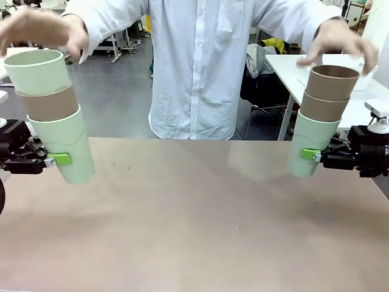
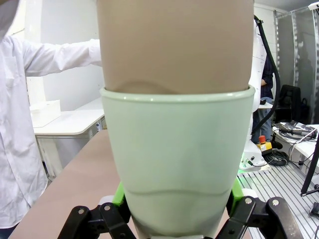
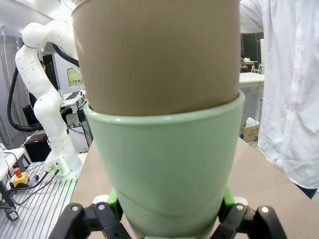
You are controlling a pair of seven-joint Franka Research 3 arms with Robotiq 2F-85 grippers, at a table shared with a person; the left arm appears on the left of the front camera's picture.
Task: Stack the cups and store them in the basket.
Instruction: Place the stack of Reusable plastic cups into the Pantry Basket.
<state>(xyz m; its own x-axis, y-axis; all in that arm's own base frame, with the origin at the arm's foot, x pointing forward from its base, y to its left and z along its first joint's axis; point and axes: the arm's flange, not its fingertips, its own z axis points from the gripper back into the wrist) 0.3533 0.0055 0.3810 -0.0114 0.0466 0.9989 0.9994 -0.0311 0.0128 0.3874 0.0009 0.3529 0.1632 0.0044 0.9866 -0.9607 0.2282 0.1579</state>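
Above table (image 1: 194, 231): my left gripper (image 1: 62, 160) pinches left cup stack (image 1: 51, 103), my right gripper (image 1: 309, 154) pinches right cup stack (image 1: 325, 106); person's hands (image 1: 42, 29) just over both.

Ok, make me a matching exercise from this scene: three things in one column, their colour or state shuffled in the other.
1. left stack's top cup
2. right stack's top cup
3. right gripper

a. tan-brown
b. shut on the mint bottom cup
c. mint green

Pairs: 1-c, 2-a, 3-b.
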